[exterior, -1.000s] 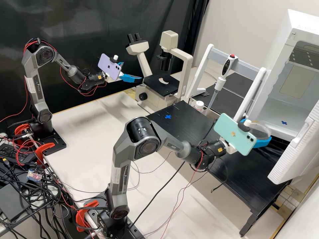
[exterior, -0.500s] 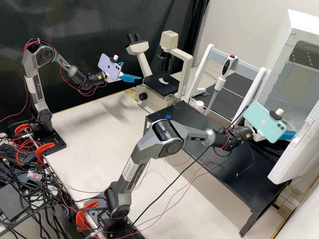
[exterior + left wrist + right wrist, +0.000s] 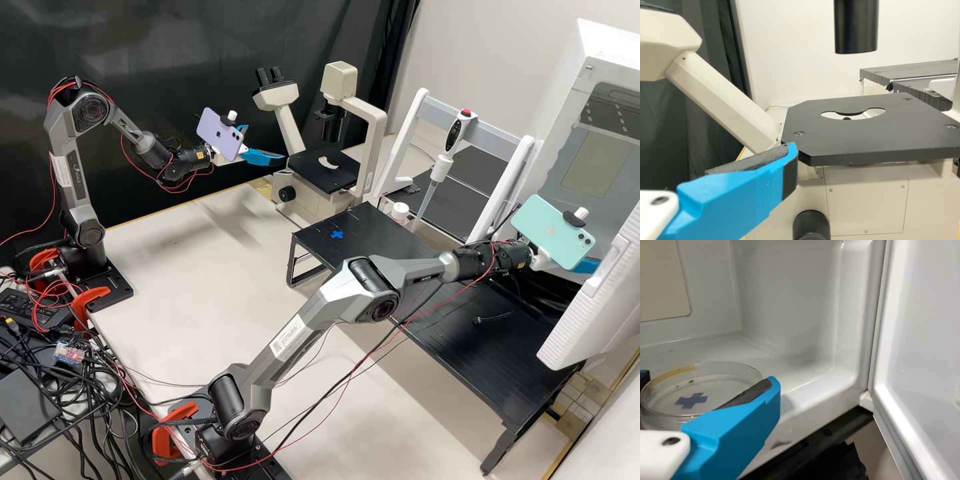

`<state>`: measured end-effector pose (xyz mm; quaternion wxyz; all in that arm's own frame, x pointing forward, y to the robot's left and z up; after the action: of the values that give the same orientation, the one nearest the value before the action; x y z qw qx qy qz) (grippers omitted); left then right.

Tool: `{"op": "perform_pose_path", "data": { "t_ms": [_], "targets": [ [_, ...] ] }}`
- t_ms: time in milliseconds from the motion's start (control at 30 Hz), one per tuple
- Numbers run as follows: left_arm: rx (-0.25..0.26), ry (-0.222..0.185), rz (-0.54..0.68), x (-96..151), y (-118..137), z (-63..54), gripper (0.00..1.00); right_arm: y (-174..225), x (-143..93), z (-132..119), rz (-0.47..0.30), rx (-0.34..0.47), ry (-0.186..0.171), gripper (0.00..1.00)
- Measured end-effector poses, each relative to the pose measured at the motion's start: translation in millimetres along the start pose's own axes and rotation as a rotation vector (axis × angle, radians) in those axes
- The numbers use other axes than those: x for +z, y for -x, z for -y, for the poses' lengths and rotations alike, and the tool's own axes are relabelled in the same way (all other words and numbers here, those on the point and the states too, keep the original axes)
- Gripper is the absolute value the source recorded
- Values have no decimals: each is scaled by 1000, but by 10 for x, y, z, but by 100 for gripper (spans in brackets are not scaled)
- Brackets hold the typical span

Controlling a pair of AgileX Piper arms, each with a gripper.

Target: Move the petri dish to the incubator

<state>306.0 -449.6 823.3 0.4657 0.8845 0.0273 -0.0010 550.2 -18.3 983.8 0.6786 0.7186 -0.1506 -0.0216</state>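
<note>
Petri dish (image 3: 696,385) is pinched in the right gripper (image 3: 708,379), seemingly just above the incubator floor (image 3: 792,369); it should go down level on the blue cross (image 3: 691,400) before releasing.

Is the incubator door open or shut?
Open: the door stands swung away from the chamber, whose inner walls are in plain sight.

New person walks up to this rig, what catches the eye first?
Likely the two phones on the wrists, a mint one on the right arm and a lilac one on the left. Then the petri dish in the right gripper, over a blue cross inside the open incubator.
</note>
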Motion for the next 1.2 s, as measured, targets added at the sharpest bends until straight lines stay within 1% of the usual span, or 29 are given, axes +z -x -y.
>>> {"op": "perform_pose_path", "data": {
  "t_ms": [67,233,267,333,400,433,467,600,733,767,800,867,900,967,1033,1200],
  "targets": [
    [0,0,0,0,0,0,100,-23,5,6,-3,3,8,0],
    [0,0,0,0,0,0,100,-44,-4,40,-6,3,14,0],
    [0,0,0,0,0,0,100,-48,-10,69,-7,-2,26,100],
    [0,0,0,0,0,0,100,-48,-16,78,-6,-4,37,100],
    [0,0,0,0,0,0,100,-47,-22,86,-5,-3,32,100],
    [0,0,0,0,0,0,100,-46,-38,100,-6,-1,42,100],
    [0,0,0,0,0,0,100,-46,-36,97,-4,2,43,100],
    [0,0,0,0,0,0,100,-45,-12,136,19,5,55,100],
    [0,0,0,0,0,0,100,-43,36,196,51,-14,55,100],
    [0,0,0,0,0,0,100,-43,54,209,61,-19,41,100],
    [0,0,0,0,0,0,100,-42,79,229,71,-27,48,100],
    [0,0,0,0,0,0,100,8,60,206,82,-35,39,100],
    [0,0,0,0,0,0,100,46,44,188,85,-39,50,100],
    [0,0,0,0,0,0,100,90,31,174,87,-42,56,100],
    [0,0,0,0,0,0,100,145,16,158,86,-43,51,100],
    [0,0,0,0,0,0,100,289,45,136,103,-32,13,100]
  ]
}}
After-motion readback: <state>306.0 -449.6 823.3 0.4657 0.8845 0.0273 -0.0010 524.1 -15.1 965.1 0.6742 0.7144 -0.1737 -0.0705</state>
